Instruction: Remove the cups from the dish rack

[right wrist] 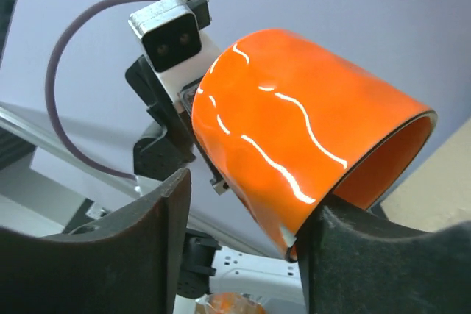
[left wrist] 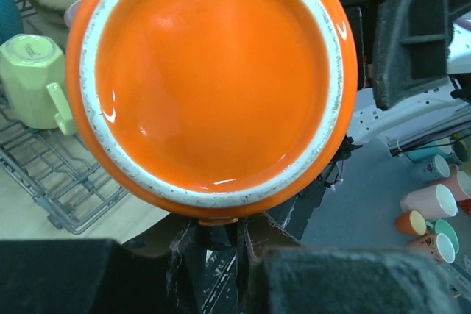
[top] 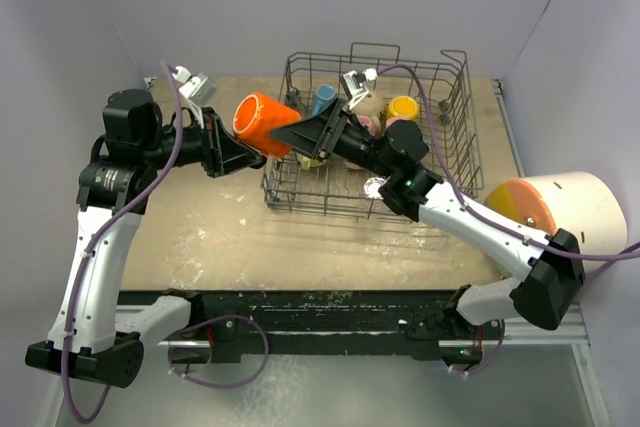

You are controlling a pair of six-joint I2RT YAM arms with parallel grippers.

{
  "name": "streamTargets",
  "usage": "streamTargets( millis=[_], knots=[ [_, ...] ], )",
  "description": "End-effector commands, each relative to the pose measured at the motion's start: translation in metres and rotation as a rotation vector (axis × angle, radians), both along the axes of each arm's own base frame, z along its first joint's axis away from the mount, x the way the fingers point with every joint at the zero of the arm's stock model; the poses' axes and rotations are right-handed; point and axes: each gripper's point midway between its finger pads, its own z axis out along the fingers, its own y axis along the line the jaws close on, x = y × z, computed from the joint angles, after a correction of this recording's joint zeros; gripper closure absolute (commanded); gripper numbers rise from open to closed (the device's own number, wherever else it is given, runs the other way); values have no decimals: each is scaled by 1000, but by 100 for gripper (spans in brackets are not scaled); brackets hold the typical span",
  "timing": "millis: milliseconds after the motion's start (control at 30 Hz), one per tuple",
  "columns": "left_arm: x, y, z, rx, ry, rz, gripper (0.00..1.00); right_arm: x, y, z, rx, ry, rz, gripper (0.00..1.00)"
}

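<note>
The orange cup (top: 262, 122) is held in the air on its side, at the left wall of the rack (top: 455, 117) and clear of the desk (top: 200, 217). Its base is turned to the left and its mouth to the right. An unglazed white ring is seen around the base in the left wrist view.

The left tool (top: 245, 157) is set at the base end of the cup. Its fingers (left wrist: 88, 277) are drawn close together under the cup's lower edge and appear clamped on it. The exact point of grip is hidden by the cup.

The right tool (top: 288, 140) is reached across the rack to the mouth end. Its jaws are spread wide. In the right wrist view one finger (right wrist: 390, 255) is seen against the rim, while the other stands apart from the cup wall.

Other cups are noted in the rack: a green mug (left wrist: 33, 79) standing upside down on the wire floor, a blue cup (top: 322, 99) and a yellow cup (top: 403, 107) toward the far side.

A white cylinder (top: 575, 207) with an orange end is recorded at the right of the rack, well apart from both tools
</note>
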Motion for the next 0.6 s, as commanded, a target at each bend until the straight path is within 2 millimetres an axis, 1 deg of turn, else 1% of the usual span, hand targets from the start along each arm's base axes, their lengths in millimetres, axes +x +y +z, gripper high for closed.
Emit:
streamTargets(
  millis=[0, 33, 100, 133, 167, 200, 233, 267, 300, 333, 367, 400, 467, 500, 533, 567],
  knots=[
    [-13, -7, 33, -92, -111, -72, 100, -24, -17, 65, 198, -135, 62, 50],
    [-14, -8, 32, -96, -106, -81, 100, -23, -16, 66, 199, -135, 61, 57],
    [-15, -9, 28, -93, -98, -92, 100, -22, -16, 65, 187, -124, 59, 79],
    [-16, -8, 26, -81, -105, -95, 92, -23, -14, 62, 162, -112, 64, 92],
    [-17, -7, 24, -63, -121, -100, 76, -25, -14, 60, 128, -125, 67, 100],
    [-18, -5, 20, -36, -133, -99, 59, -23, -15, 58, 86, -138, 48, 100],
    [-17, -1, 16, 3, -154, -86, 48, -20, -18, 57, 37, -149, 15, 100],
    [-15, 4, 10, 51, -165, -62, 39, -16, -19, 56, -26, -170, -19, 100],
    [-11, 11, 4, 107, -176, -26, 34, -13, -22, 53, -95, -181, -47, 100],
    [-7, 19, -2, 168, -191, 7, 31, -10, -26, 50, -154, -199, -77, 100],
    [0, 31, -9, 241, -198, 65, 30, -5, -29, 36, -253, -201, -103, 100],
    [2, 40, -14, 299, -204, 102, 30, -3, -33, 29, -321, -210, -124, 100],
    [0, 56, -21, 399, -235, 140, 28, 1, -41, 13, -455, -222, -147, 100],
    [-1, 64, -23, 440, -252, 161, 25, 5, -44, 1, -530, -212, -158, 100],
    [-1, 73, -26, 487, -263, 194, 22, 12, -48, -6, -598, -241, -186, 100],
    [4, 85, -29, 545, -272, 238, 21, 13, -46, -18, -664, -245, -168, 100]
  ],
)
